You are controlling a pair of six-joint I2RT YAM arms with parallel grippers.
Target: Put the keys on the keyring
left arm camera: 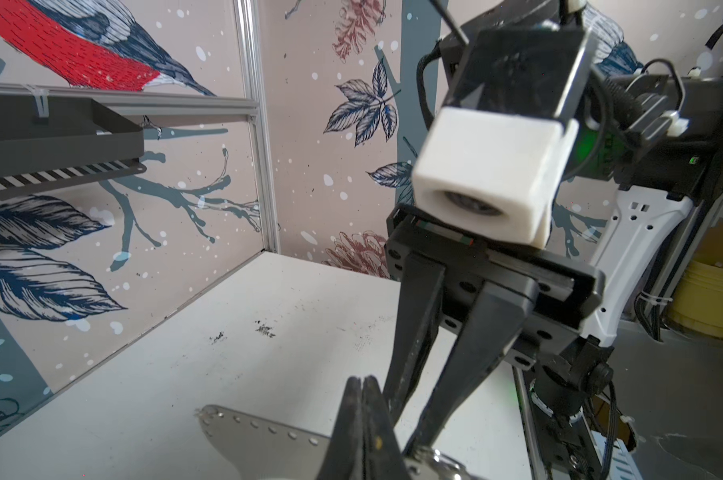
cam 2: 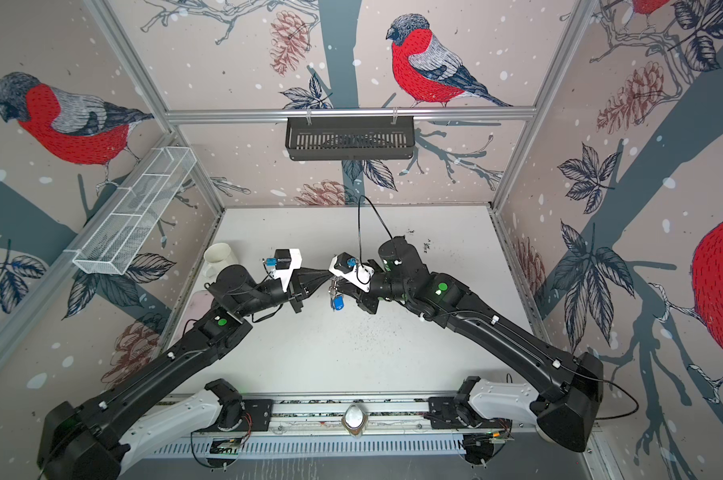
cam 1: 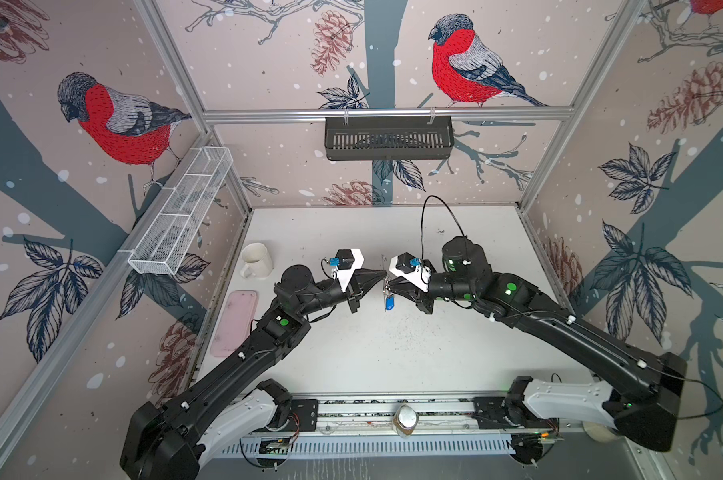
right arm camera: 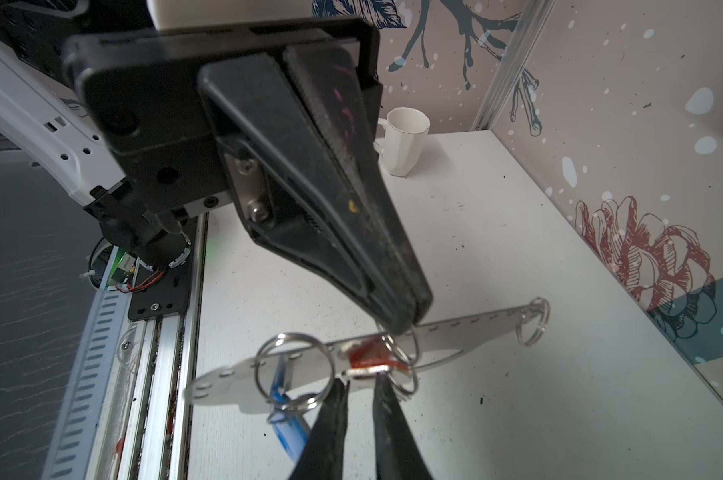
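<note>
Two black robot arms meet tip to tip above the middle of a white table (cam 1: 393, 357). The left gripper (cam 1: 382, 275) has its fingers pressed fully together on one long edge of the keyring (right arm camera: 455, 332), a flat silver plate with a row of small holes, held in the air clear of the table. The keys (right arm camera: 280, 380) hang from the plate on split rings. A red tag (right arm camera: 372, 358) lies against the plate and a blue tag (cam 1: 389, 303) dangles below it. The right gripper (right arm camera: 357, 386) sits just beside the red tag, its fingers (right arm camera: 330, 424) a narrow gap apart; whether they touch the tag cannot be told. A white mug (cam 1: 257, 259) and a pink case (cam 1: 235, 324) rest near the table's left edge.
</note>
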